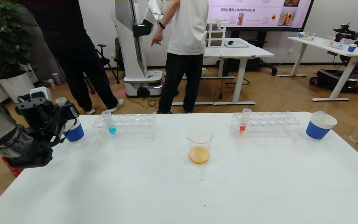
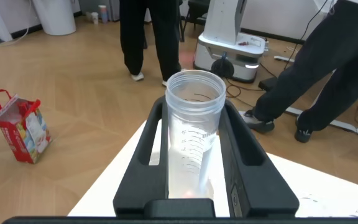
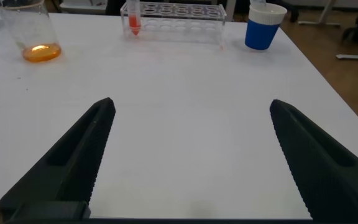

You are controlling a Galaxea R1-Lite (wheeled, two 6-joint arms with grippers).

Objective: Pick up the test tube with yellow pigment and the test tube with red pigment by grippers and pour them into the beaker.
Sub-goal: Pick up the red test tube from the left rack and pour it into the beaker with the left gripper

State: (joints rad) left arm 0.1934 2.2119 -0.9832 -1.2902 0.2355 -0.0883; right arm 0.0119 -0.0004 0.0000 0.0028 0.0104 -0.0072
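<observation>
My left gripper [image 1: 63,108] is shut on a clear graduated test tube [image 1: 61,101] that looks empty, and holds it upright at the table's far left corner beside a blue cup [image 1: 75,132]. In the left wrist view the tube [image 2: 194,134] stands between the fingers of the gripper [image 2: 194,112]. The beaker [image 1: 200,146] stands mid-table with orange liquid in its bottom; it also shows in the right wrist view [image 3: 27,31]. My right gripper [image 3: 191,106] is open and empty above the near table. No tube with yellow or pinkish-red liquid shows.
A clear rack [image 1: 126,127] at the far left holds a tube of blue liquid [image 1: 110,123]. A second rack [image 1: 266,124] at the far right holds a tube of orange-red liquid [image 1: 243,123]. Another blue cup [image 1: 320,126] stands right of it. Two people stand behind the table.
</observation>
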